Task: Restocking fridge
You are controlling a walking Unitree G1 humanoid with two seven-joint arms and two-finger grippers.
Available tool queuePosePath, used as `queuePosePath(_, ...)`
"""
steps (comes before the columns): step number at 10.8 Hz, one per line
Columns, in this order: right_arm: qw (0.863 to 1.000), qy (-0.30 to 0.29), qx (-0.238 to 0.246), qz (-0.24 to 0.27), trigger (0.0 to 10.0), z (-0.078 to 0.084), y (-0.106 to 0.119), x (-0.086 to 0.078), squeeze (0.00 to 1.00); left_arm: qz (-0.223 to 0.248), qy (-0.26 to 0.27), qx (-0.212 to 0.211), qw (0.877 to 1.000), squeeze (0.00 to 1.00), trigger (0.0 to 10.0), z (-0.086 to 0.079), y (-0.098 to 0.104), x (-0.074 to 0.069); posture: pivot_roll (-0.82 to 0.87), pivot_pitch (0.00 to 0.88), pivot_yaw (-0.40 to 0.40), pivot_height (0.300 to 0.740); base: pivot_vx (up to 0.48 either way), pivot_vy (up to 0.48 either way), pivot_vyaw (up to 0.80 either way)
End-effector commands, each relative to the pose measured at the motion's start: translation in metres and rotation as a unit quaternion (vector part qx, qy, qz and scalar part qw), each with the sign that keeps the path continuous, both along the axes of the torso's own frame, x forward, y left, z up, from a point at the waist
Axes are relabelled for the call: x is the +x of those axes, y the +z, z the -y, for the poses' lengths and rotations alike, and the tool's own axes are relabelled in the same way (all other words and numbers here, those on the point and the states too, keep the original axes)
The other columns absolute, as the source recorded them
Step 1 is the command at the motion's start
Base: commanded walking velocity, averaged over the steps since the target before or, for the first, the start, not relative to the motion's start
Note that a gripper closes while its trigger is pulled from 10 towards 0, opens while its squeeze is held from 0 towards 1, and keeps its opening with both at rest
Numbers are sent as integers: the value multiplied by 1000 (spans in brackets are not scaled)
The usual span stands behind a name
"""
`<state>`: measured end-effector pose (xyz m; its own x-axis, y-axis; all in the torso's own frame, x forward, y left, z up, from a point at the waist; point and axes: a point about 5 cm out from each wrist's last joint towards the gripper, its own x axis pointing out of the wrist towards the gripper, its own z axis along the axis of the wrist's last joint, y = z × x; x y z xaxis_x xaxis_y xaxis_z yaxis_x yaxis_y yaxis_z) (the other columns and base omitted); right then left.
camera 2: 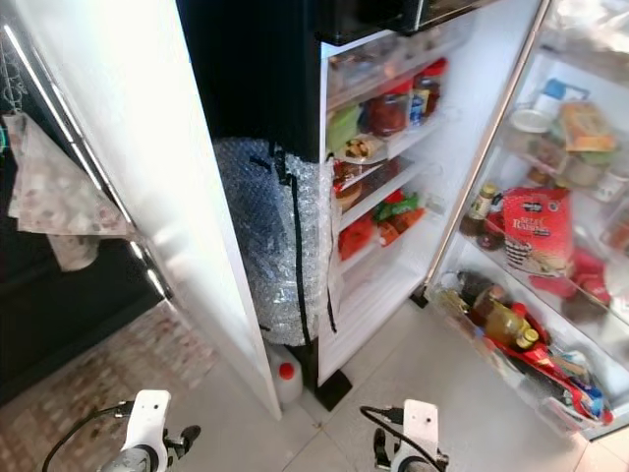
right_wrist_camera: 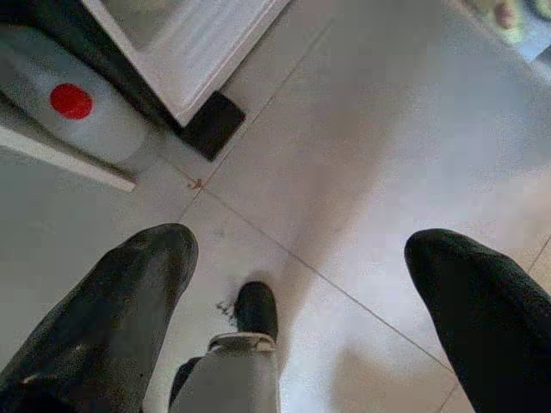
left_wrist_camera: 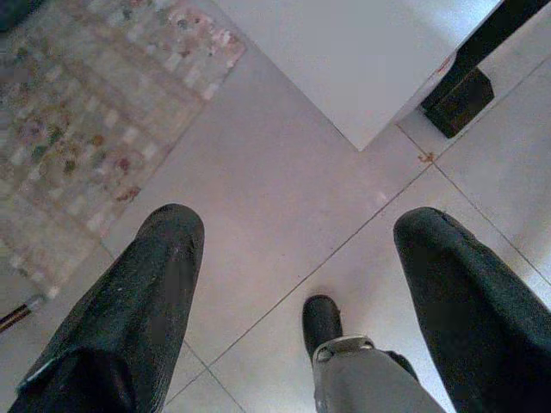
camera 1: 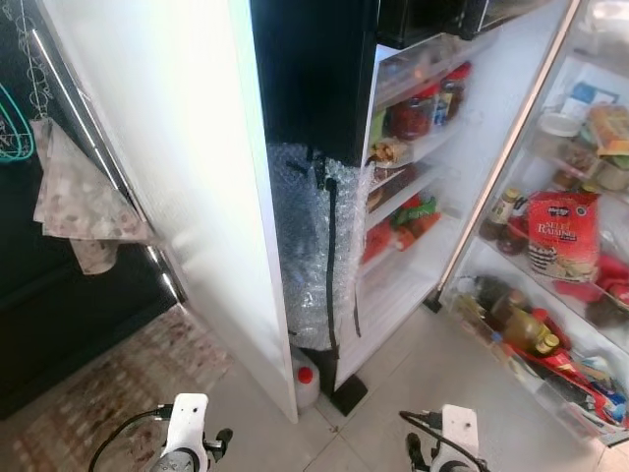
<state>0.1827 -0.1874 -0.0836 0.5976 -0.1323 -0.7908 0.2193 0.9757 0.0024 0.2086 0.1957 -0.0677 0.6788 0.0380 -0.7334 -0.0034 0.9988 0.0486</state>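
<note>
Before the robot, an open fridge (camera 1: 413, 246) is seen, with its door (camera 1: 550, 324) swung out to the right side. Both arms are held low over the tiled floor (left_wrist_camera: 284, 198). The left gripper (left_wrist_camera: 297, 258) is spread wide with nothing between its fingers, and the right gripper (right_wrist_camera: 301, 258) is likewise spread and empty. No item to be stocked is held, so it is judged that the task is at a stage of approach or of fetching.

For this step to be done well, a free place should be chosen first. The lowest shelf (camera 1: 398, 285) of the fridge looks mostly bare, while the upper shelves are crowded with jars (camera 1: 413, 113) and red packets (camera 1: 403, 221). An item should be carried upright and set down without pushing the jars behind.

Counted things: two grippers, one red and white bag (camera 1: 562, 234) in the door, one bottle with a yellow cap (camera 1: 526, 329) on the lower door rack, and one white jug with a red cap (right_wrist_camera: 73, 107) on the floor beside the fridge foot. One bundle of bubble wrap (camera 1: 314, 246) bound with a black strap stands in the gap left of the fridge. One cloth (camera 1: 79, 202) hangs on the far left, and one patterned rug (left_wrist_camera: 95, 112) lies on the floor. The smaller jars cannot be counted exactly.
</note>
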Motion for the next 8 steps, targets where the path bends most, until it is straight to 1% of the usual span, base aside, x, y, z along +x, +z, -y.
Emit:
queuePosePath(1,1000,-8,-3,2,10000,3,0,-1,0,-13,-5,9,1000,0,10000,-7,-2,-4,25,0,29,740,0,0,0)
queuePosePath(5,1000,-8,-4,-1,10000,4,-1,-3,0,-21,-2,12,1000,0,10000,-13,-4,-11,26,0,30,740,0,0,0)
queuePosePath(6,1000,-8,-5,-2,10000,4,-1,-3,0,-24,-2,14,1000,0,10000,-17,-5,-14,25,0,32,740,0,0,0)
queuePosePath(8,1000,-6,-7,-5,10000,4,-2,-5,0,-28,-12,19,999,0,10000,-19,-6,-18,26,0,32,740,0,0,0)
